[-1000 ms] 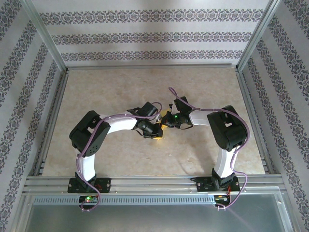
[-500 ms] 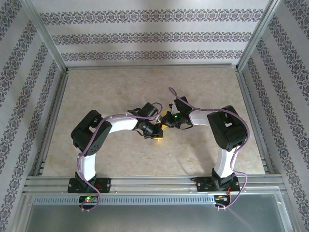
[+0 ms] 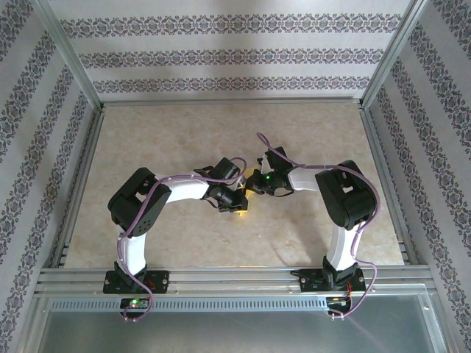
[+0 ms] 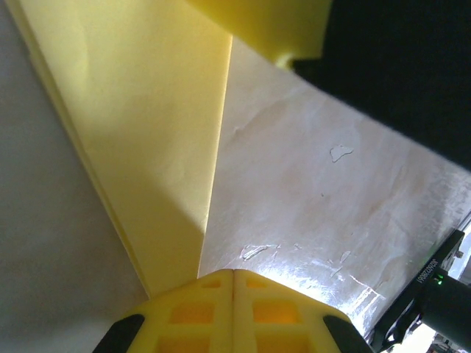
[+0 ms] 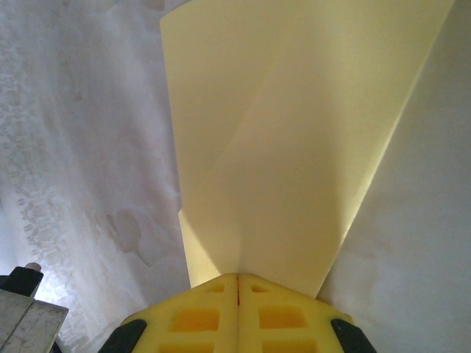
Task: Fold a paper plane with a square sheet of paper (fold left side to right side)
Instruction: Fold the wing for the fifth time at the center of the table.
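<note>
The square sheet of paper (image 4: 147,132) is yellow and lies flat on the table, folded into layered flaps with a diagonal crease (image 5: 294,147). My left gripper (image 4: 234,273) is shut, its yellow tips down at the folded edge's near end, with nothing seen between them. My right gripper (image 5: 237,276) is also shut and rests on the paper where a crease runs out from its tips. In the top view both grippers, left (image 3: 240,204) and right (image 3: 255,184), meet at the table's middle and cover most of the sheet. A yellow finger (image 4: 272,26) of the right gripper shows beyond the paper.
The beige table (image 3: 176,140) is fenced by metal rails (image 3: 221,276) and patterned walls (image 3: 221,55). A black part of the right arm with a green light (image 4: 434,290) stands close on the left gripper's right. Purple cables (image 3: 268,147) loop over both arms.
The left arm has edged slightly to the right. Both grippers stay shut on the same spot, and the paper has not visibly moved.
</note>
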You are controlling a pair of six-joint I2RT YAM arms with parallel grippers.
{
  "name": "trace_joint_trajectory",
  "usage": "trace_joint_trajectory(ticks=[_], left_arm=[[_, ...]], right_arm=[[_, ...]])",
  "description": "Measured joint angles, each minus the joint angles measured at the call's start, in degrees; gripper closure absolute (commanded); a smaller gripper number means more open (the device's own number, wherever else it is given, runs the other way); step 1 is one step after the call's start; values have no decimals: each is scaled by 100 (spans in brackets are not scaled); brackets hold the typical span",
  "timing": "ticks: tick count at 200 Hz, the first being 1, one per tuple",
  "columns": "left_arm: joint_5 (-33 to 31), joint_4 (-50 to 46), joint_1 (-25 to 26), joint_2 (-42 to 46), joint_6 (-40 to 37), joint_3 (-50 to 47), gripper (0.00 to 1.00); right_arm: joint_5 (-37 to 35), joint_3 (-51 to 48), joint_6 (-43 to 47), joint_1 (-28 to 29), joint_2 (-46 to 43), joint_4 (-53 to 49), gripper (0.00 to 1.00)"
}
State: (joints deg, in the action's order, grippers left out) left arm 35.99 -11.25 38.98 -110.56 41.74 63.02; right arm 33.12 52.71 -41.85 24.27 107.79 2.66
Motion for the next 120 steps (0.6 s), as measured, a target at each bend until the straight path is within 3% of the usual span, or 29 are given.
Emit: trace_joint_trajectory(ticks=[120], left_arm=[[46,479,2,37,114,-308,100]], right_arm=[[20,2,0,0,13,15,100]])
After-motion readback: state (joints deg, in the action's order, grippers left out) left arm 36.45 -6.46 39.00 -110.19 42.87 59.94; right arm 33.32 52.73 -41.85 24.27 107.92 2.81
